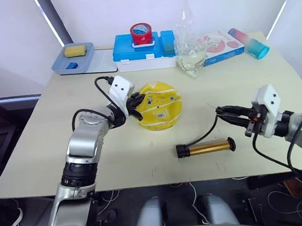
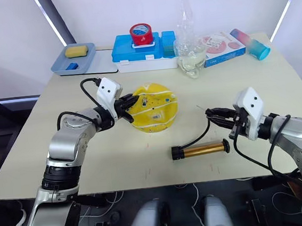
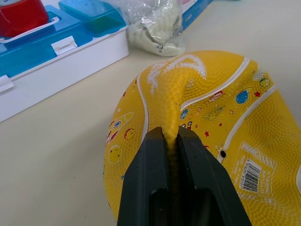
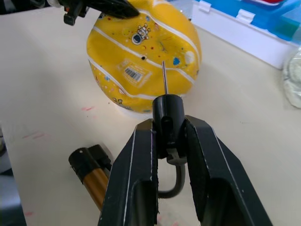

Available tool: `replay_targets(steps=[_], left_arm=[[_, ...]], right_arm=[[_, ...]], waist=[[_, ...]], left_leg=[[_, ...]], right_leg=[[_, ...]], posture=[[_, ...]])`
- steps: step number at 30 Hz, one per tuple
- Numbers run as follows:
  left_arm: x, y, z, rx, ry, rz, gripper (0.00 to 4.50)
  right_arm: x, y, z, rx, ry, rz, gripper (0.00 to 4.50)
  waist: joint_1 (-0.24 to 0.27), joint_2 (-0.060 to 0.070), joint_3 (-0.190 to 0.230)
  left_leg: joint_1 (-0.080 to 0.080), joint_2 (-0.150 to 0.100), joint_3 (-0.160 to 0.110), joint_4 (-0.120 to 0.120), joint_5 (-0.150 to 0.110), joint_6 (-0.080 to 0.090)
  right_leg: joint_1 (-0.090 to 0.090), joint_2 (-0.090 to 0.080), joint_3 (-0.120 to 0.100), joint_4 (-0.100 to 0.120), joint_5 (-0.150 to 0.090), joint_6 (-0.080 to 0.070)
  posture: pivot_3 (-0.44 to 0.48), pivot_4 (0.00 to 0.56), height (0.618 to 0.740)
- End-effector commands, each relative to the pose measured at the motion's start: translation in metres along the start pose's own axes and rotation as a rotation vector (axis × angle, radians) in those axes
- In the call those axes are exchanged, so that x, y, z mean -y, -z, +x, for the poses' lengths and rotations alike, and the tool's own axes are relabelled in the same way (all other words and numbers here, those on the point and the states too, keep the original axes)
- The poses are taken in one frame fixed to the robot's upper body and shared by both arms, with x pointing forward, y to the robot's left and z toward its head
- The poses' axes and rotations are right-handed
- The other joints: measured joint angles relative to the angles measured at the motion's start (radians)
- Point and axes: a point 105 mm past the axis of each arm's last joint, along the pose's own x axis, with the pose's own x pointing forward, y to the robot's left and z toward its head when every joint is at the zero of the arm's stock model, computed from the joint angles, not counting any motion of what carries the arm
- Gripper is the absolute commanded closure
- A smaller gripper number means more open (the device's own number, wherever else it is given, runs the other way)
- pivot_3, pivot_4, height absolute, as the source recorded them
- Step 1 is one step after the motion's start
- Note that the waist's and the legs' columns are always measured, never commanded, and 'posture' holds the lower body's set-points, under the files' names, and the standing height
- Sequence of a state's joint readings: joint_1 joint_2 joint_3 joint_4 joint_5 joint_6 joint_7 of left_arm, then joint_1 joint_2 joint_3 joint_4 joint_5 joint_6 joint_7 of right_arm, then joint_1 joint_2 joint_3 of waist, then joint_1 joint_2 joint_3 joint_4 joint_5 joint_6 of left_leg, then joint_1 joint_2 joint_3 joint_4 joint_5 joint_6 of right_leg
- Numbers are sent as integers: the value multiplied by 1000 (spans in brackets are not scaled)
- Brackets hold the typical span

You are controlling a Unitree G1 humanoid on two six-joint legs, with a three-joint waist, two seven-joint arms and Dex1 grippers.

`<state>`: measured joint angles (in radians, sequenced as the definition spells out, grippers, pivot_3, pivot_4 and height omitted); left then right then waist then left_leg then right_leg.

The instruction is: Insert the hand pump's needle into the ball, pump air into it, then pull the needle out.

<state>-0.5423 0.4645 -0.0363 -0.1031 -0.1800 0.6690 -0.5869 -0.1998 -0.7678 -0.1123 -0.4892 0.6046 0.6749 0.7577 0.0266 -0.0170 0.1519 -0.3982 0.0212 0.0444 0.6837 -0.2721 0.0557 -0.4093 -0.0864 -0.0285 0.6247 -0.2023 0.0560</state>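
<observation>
The right gripper (image 4: 169,136) is clamped on the black fitting of the thin metal needle (image 4: 164,77), whose pin points at the dented yellow rubber ball (image 1: 158,106) mid-desk. The left gripper (image 3: 171,141) pinches a raised fold of that ball. The slim gold-bronze hand pump (image 1: 206,148) lies near the desk's (image 1: 45,128) front edge, its black hose (image 1: 204,135) curving up to the needle.

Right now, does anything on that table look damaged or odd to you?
Yes: the yellow rubber ball is caved in like a bowl, not round. The left gripper pinches a raised fold of its skin. It looks deflated, not torn.
</observation>
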Motion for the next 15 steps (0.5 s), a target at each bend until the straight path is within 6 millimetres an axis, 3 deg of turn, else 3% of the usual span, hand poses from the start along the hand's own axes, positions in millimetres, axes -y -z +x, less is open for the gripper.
replay_targets(steps=[1, 15], left_arm=[[8, -10, 3, 47, 19, -1, 4363], [16, -16, 14, 78, 9, -26, 4363]], right_arm=[[2, -13, 9, -17, -20, 13, 4181], [9, -24, 49, -229, -77, 71, 4181]], waist=[[1, 0, 0], [10, 0, 0]], left_leg=[[0, 0, 0, 0, 0, 0], [-2, -1, -1, 0, 0, 0]], right_leg=[[0, 0, 0, 0, 0, 0], [0, 0, -1, -1, 0, 0]], posture=[[0, 150, 737], [0, 150, 737]])
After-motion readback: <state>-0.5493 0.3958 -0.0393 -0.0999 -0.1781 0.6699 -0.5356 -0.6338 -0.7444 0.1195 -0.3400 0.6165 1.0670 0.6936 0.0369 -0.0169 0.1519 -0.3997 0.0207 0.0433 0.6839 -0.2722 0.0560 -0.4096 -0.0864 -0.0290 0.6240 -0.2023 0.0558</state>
